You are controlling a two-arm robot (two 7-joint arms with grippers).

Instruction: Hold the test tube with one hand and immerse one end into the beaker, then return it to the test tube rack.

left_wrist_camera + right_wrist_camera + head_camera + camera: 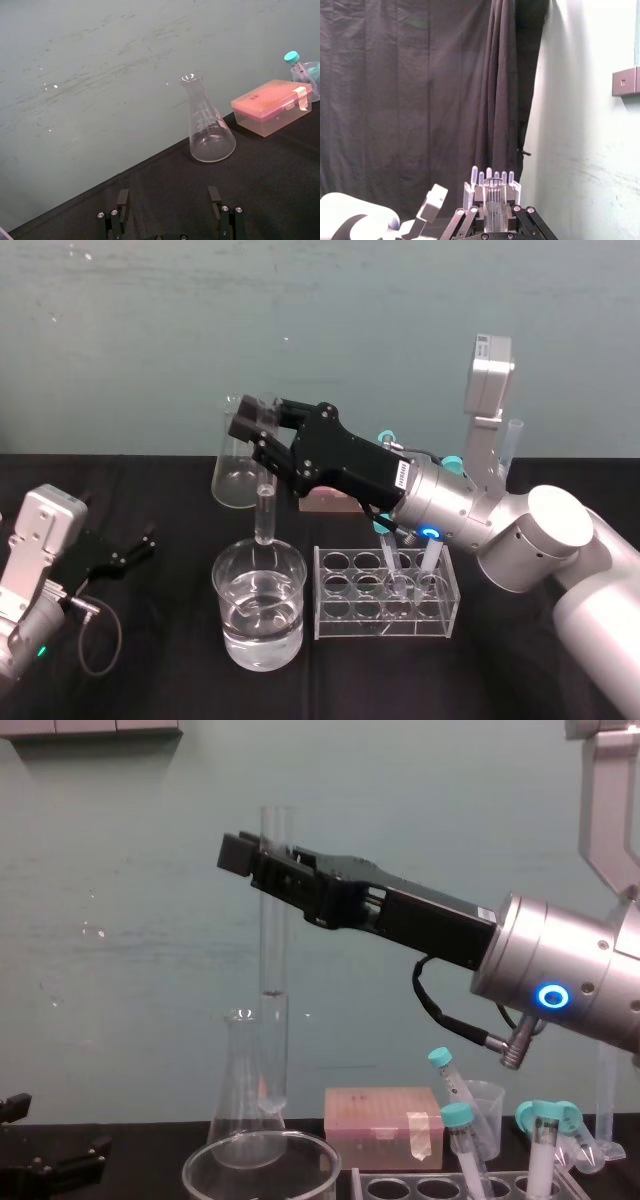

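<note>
Closest to the tabletop's front edge stands the beaker [228, 632], a wide round vessel of clear glass with a thick rim, partly filled with clear liquid. Just beside it, toward the right edge, sits the test tube rack [330, 618], a clear plastic frame with rows of round holes in its top plate. Two white tubes with teal caps [431, 558] lean in its holes on the right.

Near the left edge the left pincer [135, 545] lies low over the black cloth. Its two dark fingers [122, 201] are spread apart with nothing between them.

Above the beaker, the test tube [273, 970] hangs upright, long, slim and clear, with a plain open rim. The right pincer [262, 855] is clamped on it near the top, and the black fingers [465, 220] press the glass from both sides. The tube's rounded lower end is above the beaker's rim [262, 1152], clear of the liquid. The right arm reaches in from the right, stretched almost level, its silver wrist over the rack and a blue ring lit on it.

Toward the far edge, a cone-shaped glass flask [238, 468] with a narrow neck stands behind the tube. To its right lies a pink box [385, 1125] with a strip of tape on its front. Behind the tabletop is a pale green, scuffed wall.
</note>
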